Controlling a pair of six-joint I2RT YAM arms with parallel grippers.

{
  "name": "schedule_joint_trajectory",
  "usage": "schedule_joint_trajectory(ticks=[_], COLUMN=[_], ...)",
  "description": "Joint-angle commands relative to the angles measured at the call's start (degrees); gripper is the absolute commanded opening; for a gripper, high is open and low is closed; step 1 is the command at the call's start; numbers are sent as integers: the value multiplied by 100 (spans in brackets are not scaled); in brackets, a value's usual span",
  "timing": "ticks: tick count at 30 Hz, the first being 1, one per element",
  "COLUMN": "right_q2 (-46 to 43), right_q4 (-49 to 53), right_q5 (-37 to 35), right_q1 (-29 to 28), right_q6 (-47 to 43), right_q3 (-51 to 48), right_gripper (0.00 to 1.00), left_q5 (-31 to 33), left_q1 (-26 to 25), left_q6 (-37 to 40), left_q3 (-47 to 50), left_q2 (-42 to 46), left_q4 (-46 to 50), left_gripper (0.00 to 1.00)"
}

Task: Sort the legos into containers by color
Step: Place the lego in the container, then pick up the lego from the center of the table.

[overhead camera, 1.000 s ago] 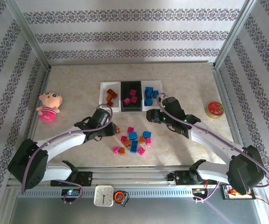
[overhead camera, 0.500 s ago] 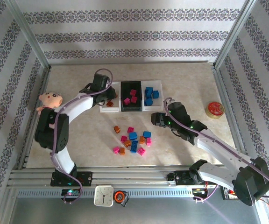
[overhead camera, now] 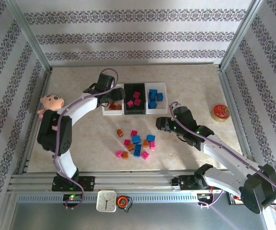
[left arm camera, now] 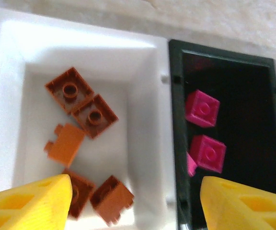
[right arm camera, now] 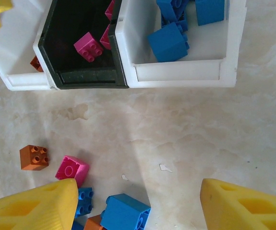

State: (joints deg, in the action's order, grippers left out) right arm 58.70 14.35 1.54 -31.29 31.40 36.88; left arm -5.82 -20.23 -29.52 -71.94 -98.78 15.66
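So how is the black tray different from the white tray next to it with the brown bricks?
The black tray is dark; the white tray is pale. The black tray holds pink bricks; the white tray holds orange-brown bricks. I count three in the black tray and five in the white tray. Both are shallow rectangles, joined side by side.

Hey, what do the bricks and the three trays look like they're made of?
Bricks: likely hard moulded plastic; crisp edges, studs, slight sheen. White trays: probably glossy plastic; light glares off smooth walls. Black tray: seemingly the same plastic, with a shiny rim.
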Motion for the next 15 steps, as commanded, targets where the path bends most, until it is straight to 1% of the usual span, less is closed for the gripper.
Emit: schedule_joint_trajectory(ticks=[1, 3, 4, 5, 6, 8, 10, 12, 15], right_q2=[79, 144, 173, 203, 240, 307, 376, 416, 390], right_q4=[-104, -166, -184, -219, -248, -301, -367, -410, -382], right_q5=[-8, 21, 37, 60, 69, 106, 152, 187, 184], right_q1=[61, 59, 63, 61, 61, 60, 64, 63, 62], right_q6=[66, 89, 96, 103, 111, 128, 162, 183, 187], right_q3=[-85, -111, -119, -127, -129, -133, -138, -121, -118], right_gripper=[68, 69, 69, 68, 69, 69, 69, 69, 68], left_q5=[-103, -143, -152, -189, -239, -257, -287, -379, -486], left_q1=[-272, -435, -497, -562, -623, -718, -770, -800, -928], left_q6=[6, -124, -198, -277, -360, -478, -520, -541, -579], left_q3=[622, 1211, 1456, 1759, 2016, 2340, 2578, 2673, 2718], left_q2=[888, 1415, 1617, 1828, 1992, 2134, 2078, 1881, 1622], left_q4=[21, -52, -107, -160, -206, -245, -291, -353, -524], left_gripper=[73, 76, 79, 85, 87, 89, 89, 85, 72])
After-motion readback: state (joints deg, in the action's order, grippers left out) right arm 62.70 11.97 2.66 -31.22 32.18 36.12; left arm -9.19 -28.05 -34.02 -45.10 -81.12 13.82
